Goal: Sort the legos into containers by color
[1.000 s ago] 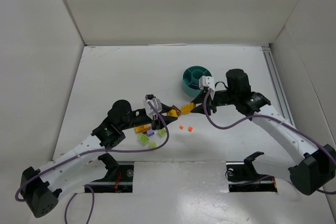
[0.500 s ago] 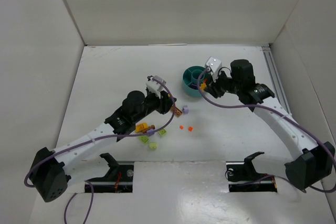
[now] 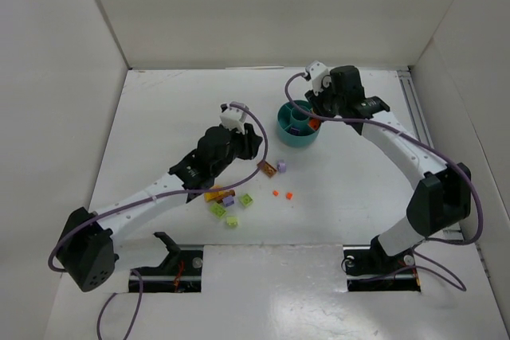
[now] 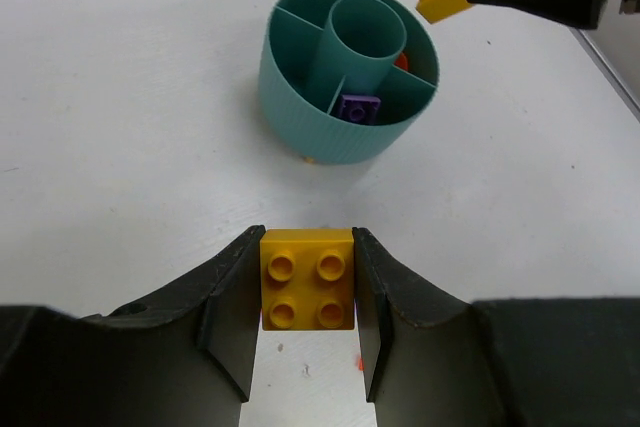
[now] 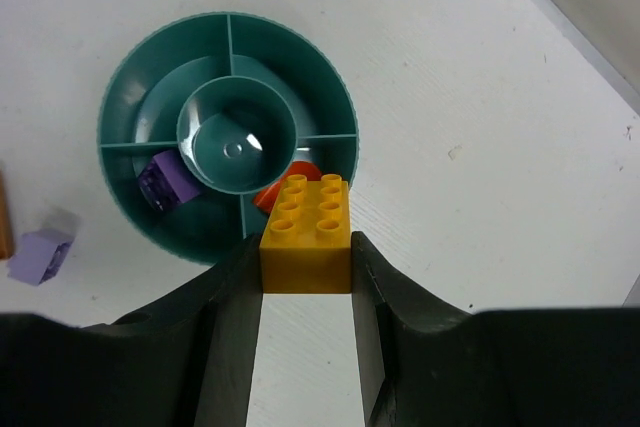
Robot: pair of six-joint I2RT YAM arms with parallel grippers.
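Observation:
My left gripper [image 4: 307, 243] is shut on a square orange-yellow lego [image 4: 307, 285], held above the table short of the round teal dish [image 4: 300, 97]. My right gripper [image 5: 305, 247] is shut on a longer orange-yellow lego [image 5: 305, 209] over the dish's [image 5: 120, 97] right rim. One compartment holds a lilac lego [image 5: 165, 182], and its neighbour holds an orange-red piece [image 5: 285, 177]. In the top view the left gripper [image 3: 255, 142] is left of the dish [image 3: 288, 134] and the right gripper [image 3: 312, 119] is over it.
Loose legos lie near the left arm: brown [image 3: 268, 168], lilac [image 3: 281, 166], two tiny orange-red ones [image 3: 276, 193], lime green ones [image 3: 217, 210] and an orange-yellow one [image 3: 213, 194]. White walls enclose the table, with a rail [image 3: 414, 109] at the right.
The left arm lowered its orange-yellow lego and swung toward the dish. The right arm carried its orange-yellow lego away from the pile to above the dish.

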